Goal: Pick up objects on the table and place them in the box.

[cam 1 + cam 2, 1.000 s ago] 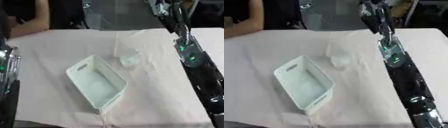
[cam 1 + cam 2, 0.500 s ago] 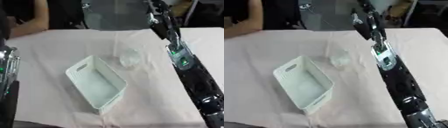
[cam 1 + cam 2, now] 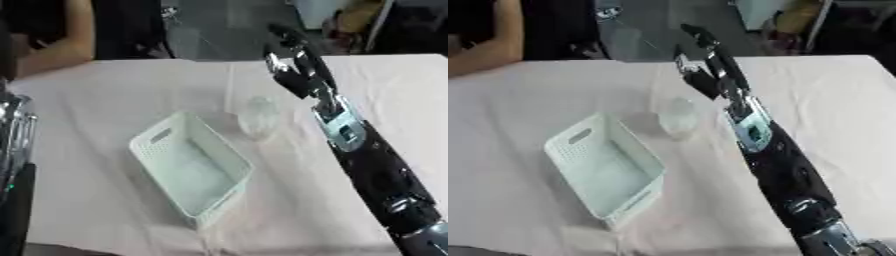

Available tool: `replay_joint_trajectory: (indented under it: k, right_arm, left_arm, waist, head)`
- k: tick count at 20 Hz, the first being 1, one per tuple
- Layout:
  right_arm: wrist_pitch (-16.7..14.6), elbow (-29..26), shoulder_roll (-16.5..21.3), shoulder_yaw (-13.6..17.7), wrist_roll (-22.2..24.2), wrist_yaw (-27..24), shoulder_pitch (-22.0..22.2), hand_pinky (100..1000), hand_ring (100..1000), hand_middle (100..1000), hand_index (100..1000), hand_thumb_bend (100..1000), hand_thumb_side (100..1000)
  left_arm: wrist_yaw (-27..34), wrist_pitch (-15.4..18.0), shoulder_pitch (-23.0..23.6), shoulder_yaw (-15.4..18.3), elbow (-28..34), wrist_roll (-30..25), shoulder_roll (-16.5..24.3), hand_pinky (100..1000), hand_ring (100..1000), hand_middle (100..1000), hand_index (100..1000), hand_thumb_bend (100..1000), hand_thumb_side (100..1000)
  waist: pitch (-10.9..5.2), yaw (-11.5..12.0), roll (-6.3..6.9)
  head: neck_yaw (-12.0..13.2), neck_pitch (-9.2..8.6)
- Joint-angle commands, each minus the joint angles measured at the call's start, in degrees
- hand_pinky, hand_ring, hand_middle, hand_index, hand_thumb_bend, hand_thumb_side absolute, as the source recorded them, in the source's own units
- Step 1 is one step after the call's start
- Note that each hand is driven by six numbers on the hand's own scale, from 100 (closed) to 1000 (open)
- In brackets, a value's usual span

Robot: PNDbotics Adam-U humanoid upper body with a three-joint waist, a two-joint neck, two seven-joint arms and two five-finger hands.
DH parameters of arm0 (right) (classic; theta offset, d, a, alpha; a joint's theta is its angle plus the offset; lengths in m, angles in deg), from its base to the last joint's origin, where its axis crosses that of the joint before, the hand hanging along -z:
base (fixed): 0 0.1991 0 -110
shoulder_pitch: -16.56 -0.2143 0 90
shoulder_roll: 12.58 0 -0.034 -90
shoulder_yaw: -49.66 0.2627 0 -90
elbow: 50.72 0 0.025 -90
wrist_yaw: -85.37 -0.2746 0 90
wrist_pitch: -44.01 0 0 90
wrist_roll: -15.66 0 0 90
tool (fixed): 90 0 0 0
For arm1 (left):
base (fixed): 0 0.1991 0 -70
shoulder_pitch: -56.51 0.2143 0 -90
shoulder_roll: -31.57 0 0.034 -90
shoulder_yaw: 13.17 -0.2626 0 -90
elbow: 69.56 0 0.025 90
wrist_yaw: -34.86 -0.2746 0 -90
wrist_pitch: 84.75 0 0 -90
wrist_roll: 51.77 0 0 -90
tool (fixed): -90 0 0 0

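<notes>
One clear cup (image 3: 260, 116) stands on the bench (image 3: 105, 90), just beside the white box (image 3: 191, 165), not yet picked | right hand (image 3: 293, 62) has swung in from the right edge, now above-right of cup, fingers straight, holding nothing | left hand partly seen at the left edge, idle | reach under way.

A lab or workshop, it seems: a cloth-covered bench (image 3: 114, 95), grey floor (image 3: 227, 30) beyond, equipment clutter (image 3: 350, 20) at the far edge.
</notes>
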Motion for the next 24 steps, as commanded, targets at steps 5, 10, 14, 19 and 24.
replay_joint_trajectory:
  k: [5,10,14,19,24]
  right_arm:
    - [-2.7,3.7,-0.4,-2.6,6.0,4.1,-1.4,895,956,912,967,100,819]
    - [-3.4,5.5,-0.3,-2.7,16.0,10.8,-3.3,906,971,931,978,107,864]
    - [-3.4,5.8,-0.8,-2.2,18.8,12.6,-3.9,911,975,933,979,111,872]
    - [-3.5,6.1,-1.1,-2.3,19.6,13.7,-4.2,914,978,935,979,114,878]
    - [-3.4,7.0,-1.1,-2.0,19.6,14.9,-4.7,913,979,936,979,120,883]
  left_arm:
    - [0.3,0.1,-1.2,-0.1,0.8,-0.3,0.2,526,591,664,780,100,782]
    - [0.4,0.1,-1.2,-0.3,0.8,-0.5,0.1,527,591,664,780,100,783]
    - [0.4,0.2,-1.4,-0.3,0.8,-0.5,-0.1,528,592,664,780,100,782]
    - [0.4,0.3,-1.5,-0.3,0.8,-0.6,-0.2,528,592,664,780,100,782]
    - [0.5,0.4,-1.6,-0.4,0.8,-0.8,-0.4,529,592,664,779,100,782]
  waist:
    - [-0.37,0.2,0.10]
    - [-0.39,0.4,0.08]
    - [-0.39,0.5,0.06]
    - [-0.41,0.6,0.01]
    - [-0.37,0.8,-0.01]
  head:
    - [-0.6,-0.04]
    - [-0.7,-0.04]
    - [-0.9,-0.04]
    - [-0.8,-0.04]
    - [-0.8,-0.04]
